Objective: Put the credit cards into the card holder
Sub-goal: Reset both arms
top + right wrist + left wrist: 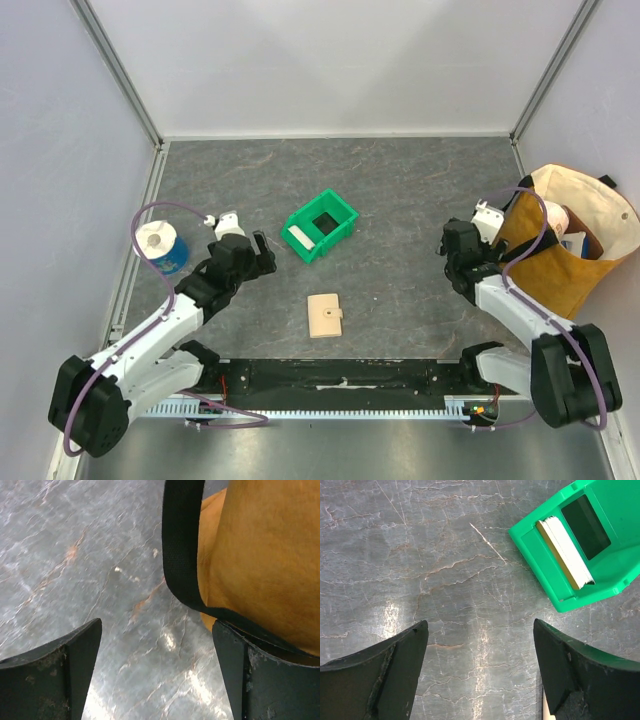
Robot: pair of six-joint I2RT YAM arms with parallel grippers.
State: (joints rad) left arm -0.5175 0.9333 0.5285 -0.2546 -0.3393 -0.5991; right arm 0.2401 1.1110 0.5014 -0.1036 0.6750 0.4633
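- Top external view: one card holder lies closed and flat on the grey table, near the front edge between the two arms, with its small round snap towards its right edge. Neither gripper touches it.
- One green bin sits behind the card holder, turned at an angle.
- The credit cards stand on edge inside the bin as a whitish stack against one wall. Their edges run together, so they cannot be counted.
- A dark rectangle lies deeper in the bin. Whether it is a card or just shadow on the bin floor cannot be told.
- The left gripper hangs over bare table just left of the bin, its two fingers spread wide with nothing between them.
- A pale sliver at the bottom edge of the left wrist view, beside the right-hand finger, is cut off and cannot be identified.
- The right gripper is low over the table at the right side, its fingers also spread wide and holding nothing.
- One tan-and-cream bag stands just beside the right gripper. Its black strap curves down and disappears behind one finger, and the contents are mostly hidden.
- One blue round container with a white top stands at the far left, partly crossed by the left arm's cable.
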